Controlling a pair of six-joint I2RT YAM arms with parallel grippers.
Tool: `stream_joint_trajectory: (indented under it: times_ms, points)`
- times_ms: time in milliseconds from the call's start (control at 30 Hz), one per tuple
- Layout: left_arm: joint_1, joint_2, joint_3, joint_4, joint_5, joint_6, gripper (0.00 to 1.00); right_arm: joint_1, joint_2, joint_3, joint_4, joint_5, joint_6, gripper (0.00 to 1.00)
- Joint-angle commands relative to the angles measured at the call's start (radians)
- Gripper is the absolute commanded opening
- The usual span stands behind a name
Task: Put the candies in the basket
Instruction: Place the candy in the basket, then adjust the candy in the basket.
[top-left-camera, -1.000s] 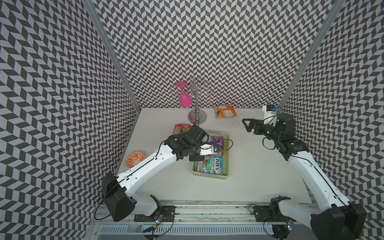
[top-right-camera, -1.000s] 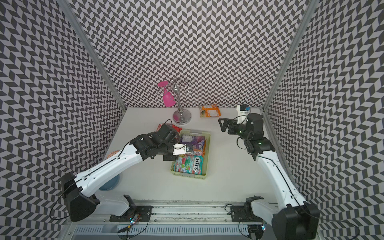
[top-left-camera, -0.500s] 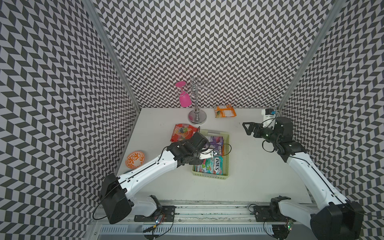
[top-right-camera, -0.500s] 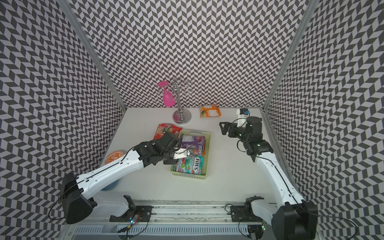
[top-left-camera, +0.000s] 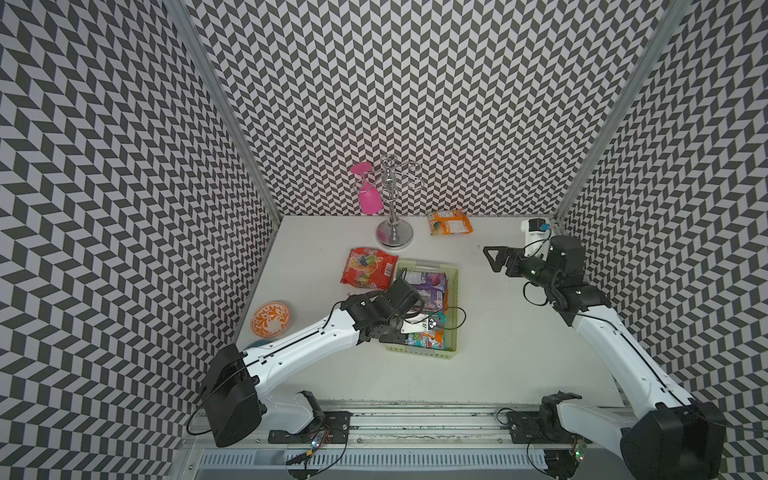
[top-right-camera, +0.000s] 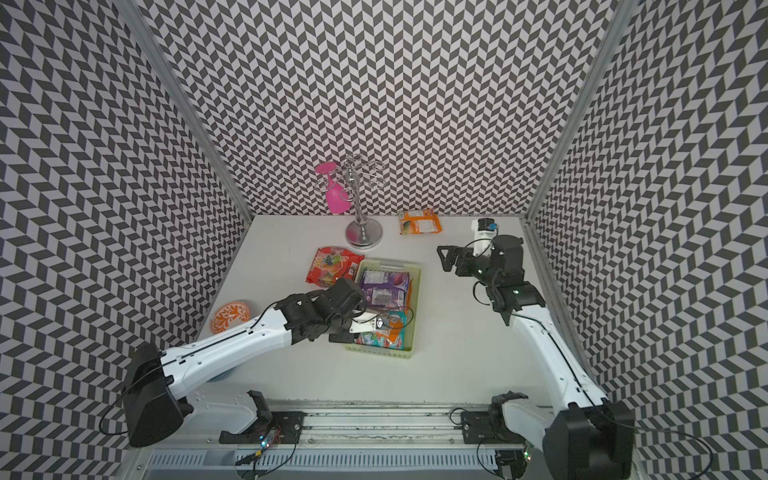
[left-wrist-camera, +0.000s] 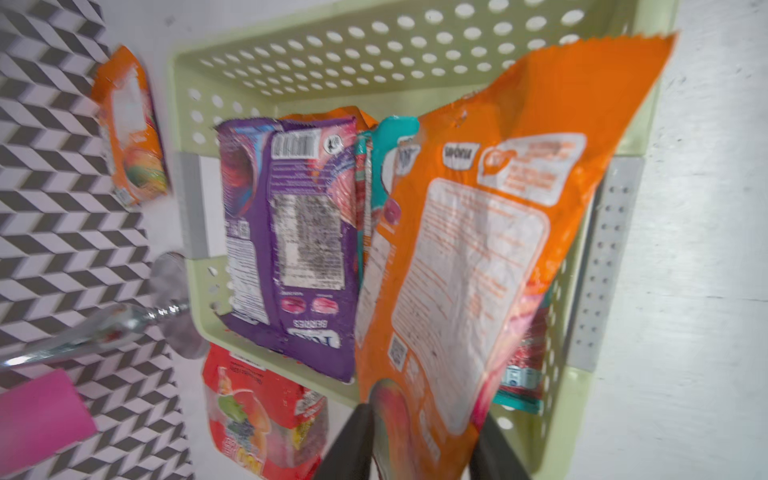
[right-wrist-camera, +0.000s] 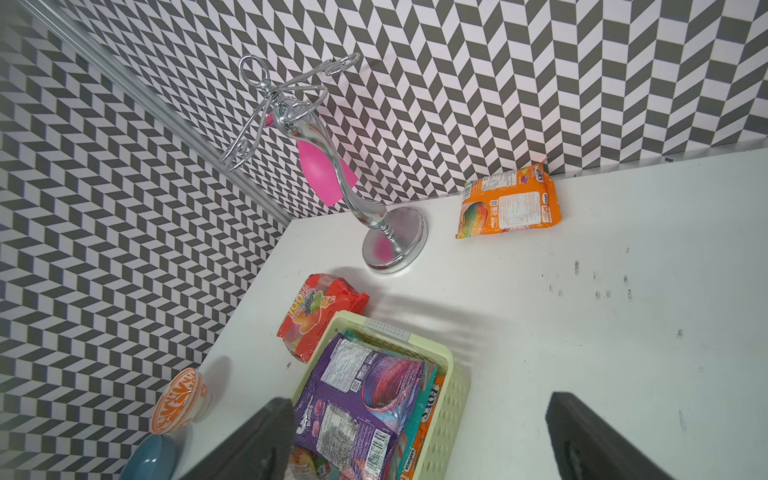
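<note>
At left gripper (left-wrist-camera: 419, 436): straddles the end of an orange packet (left-wrist-camera: 478, 249), jaws part-way apart; cannot tell whether gripping. Drapes over teal packet, beside purple packet (left-wrist-camera: 291, 232), inside the basket (left-wrist-camera: 316, 54). Outside: red bag (top-left-camera: 368, 268) against its wall, second orange packet (top-left-camera: 451, 221) well apart beyond. At right gripper (top-left-camera: 494, 259): gapes wide, empty.

Enclosed on 3 sides by blk/wht chevron walls (top-left-camera: 415, 83) w/ alu corner posts (top-left-camera: 224, 108); white tabletop (top-left-camera: 498, 374), evenly lit, scuffed in places.
</note>
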Motion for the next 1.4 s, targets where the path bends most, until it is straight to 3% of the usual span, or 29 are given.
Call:
stream_joint_trajectory:
  times_ms: [0,133,300,600,833,1133,1233,1367]
  points:
    - [-0.003,-0.038,0.015,-0.049,0.085,0.004,0.52,-0.005,-0.022,-0.019,0.078,-0.072,0.002,0.96]
    - [0.014,-0.056,0.081,-0.110,0.189,-0.002,0.61,0.013,-0.023,-0.034,0.072,-0.140,-0.038,0.89]
    - [0.104,-0.081,0.172,-0.159,0.337,-0.018,0.69,0.110,-0.031,-0.039,-0.003,-0.134,-0.164,0.86]
    - [0.384,-0.161,0.136,-0.052,0.421,-0.171,0.76,0.384,-0.012,-0.080,-0.059,-0.095,-0.422,0.82]
    - [0.604,-0.231,0.101,-0.007,0.565,-0.247,0.82,0.569,0.052,-0.090,-0.024,-0.057,-0.598,0.85]
    - [0.724,-0.267,0.051,0.028,0.706,-0.326,0.86,0.705,0.217,-0.032,-0.018,0.061,-0.733,0.87]
    - [0.765,-0.267,0.051,0.028,0.779,-0.330,0.88,0.740,0.268,-0.018,0.009,0.092,-0.736,0.87]
    - [0.767,-0.266,0.059,0.005,0.793,-0.288,0.89,0.775,0.326,0.010,0.031,0.105,-0.719,0.87]
